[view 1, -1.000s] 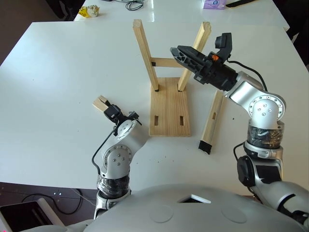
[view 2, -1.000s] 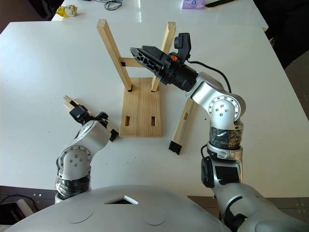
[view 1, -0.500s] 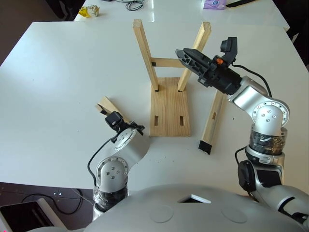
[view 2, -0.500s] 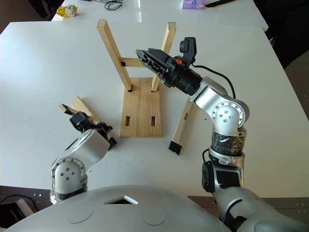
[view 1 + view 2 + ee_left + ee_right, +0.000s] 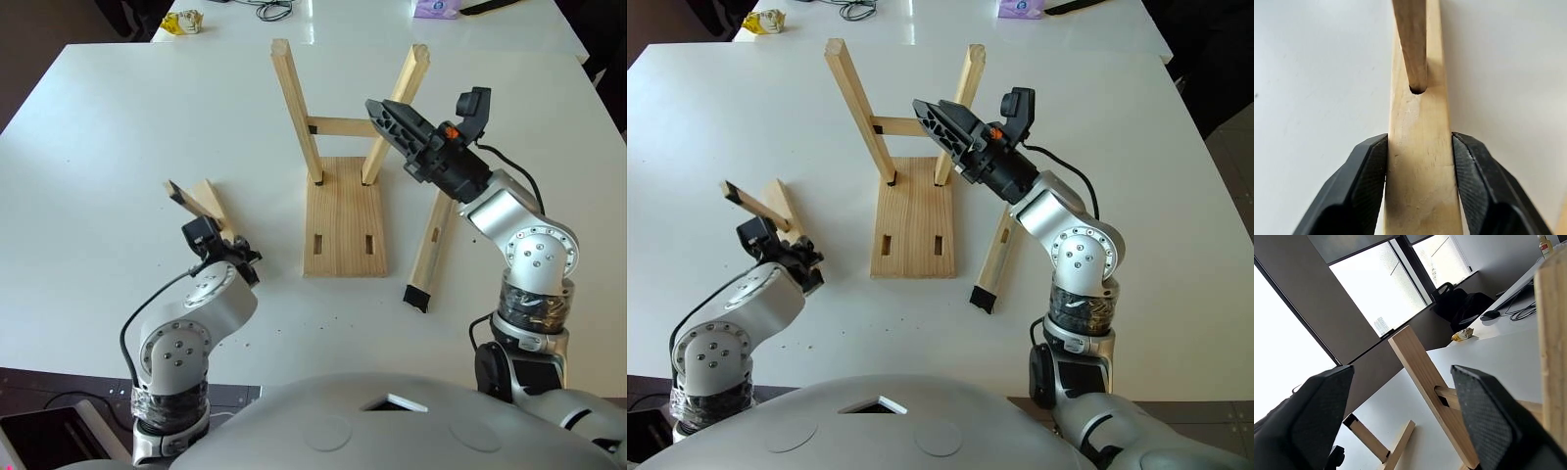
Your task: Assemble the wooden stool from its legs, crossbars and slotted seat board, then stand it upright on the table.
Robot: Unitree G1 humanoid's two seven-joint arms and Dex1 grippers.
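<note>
1. Near left, the left gripper (image 5: 1419, 161) has its fingers clamped on a leg (image 5: 1418, 122) with a crossbar (image 5: 1410, 44) plugged in.
2. At centre, the slotted seat board (image 5: 343, 230) lies flat on the desk (image 5: 118, 127). The standing legs (image 5: 297, 113) fill its far slots, so the near slots likely come next.
3. On the right, the right gripper (image 5: 380, 116) has its fingers apart beside those legs. A loose leg (image 5: 431, 245) lies right of the board.
4. No readable writing.

Two legs (image 5: 296, 113) are standing at the seat board (image 5: 343, 223)'s far end, a crossbar (image 5: 341, 126) sitting between them; a loose leg (image 5: 434, 235) is lying just right of the board. Another leg piece (image 5: 209, 199) is sitting to its left, in the left gripper (image 5: 1419, 147).
</note>
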